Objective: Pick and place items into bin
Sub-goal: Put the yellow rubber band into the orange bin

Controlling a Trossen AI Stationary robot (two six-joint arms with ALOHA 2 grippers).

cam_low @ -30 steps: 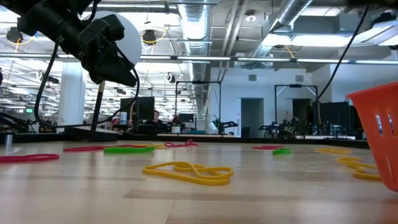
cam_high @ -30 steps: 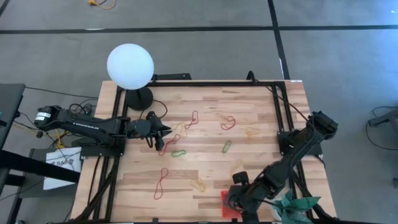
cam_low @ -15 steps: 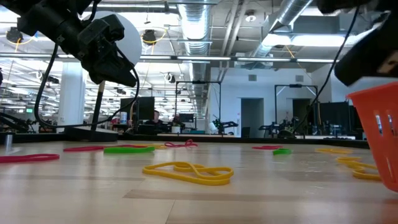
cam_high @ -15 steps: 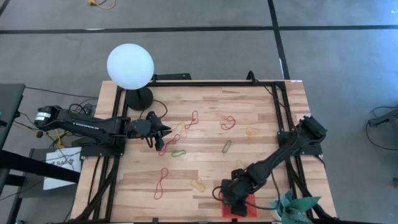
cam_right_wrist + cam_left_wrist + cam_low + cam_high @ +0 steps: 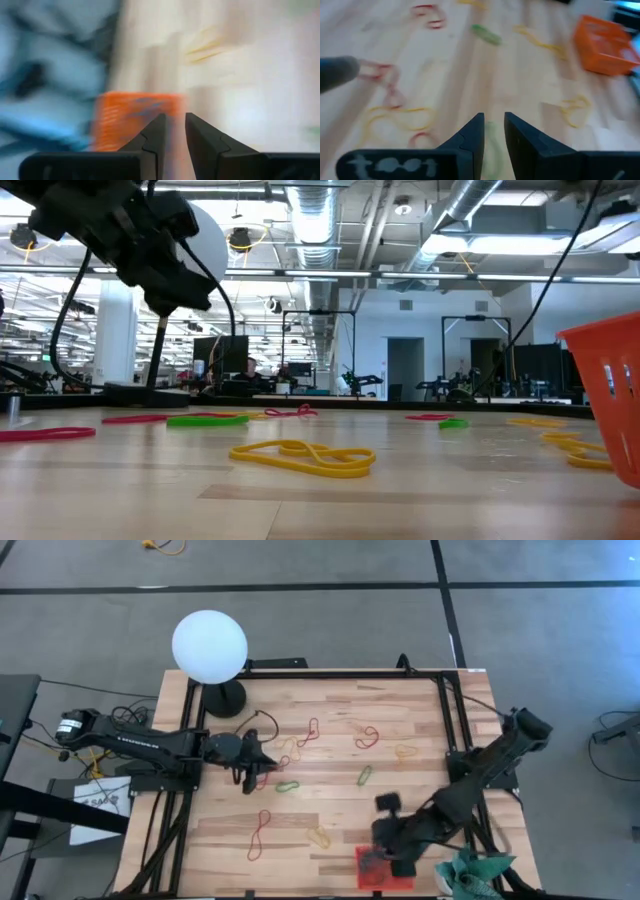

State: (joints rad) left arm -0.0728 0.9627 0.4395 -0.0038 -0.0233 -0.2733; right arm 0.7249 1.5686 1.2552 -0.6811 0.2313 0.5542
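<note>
Several rubber-band items lie flat on the wooden table: a red one (image 5: 258, 833), a yellow one (image 5: 318, 836), green ones (image 5: 288, 785) (image 5: 365, 775), and more red (image 5: 367, 737) and yellow (image 5: 405, 752) farther back. The red-orange bin (image 5: 375, 870) stands at the table's near edge. My left gripper (image 5: 250, 762) hangs above the bands at centre left, open, with nothing between its fingers (image 5: 493, 131); a green band (image 5: 490, 147) lies under them. My right gripper (image 5: 380, 848) hovers blurred just above the bin (image 5: 135, 120), open and holding nothing (image 5: 175, 125).
A white globe lamp (image 5: 209, 645) on a black base stands at the far left corner. A teal cloth (image 5: 470, 870) lies beside the bin at the near right. Black frame rails (image 5: 450, 720) run along the table's sides. In the low view the bin (image 5: 610, 390) stands at the right.
My right gripper has swung a little toward the table's left over the bin, then risen and drawn back toward the right. My left gripper has kept its place but turned at the wrist, its fingers now pointing more toward the near edge. The bands have stayed put.
</note>
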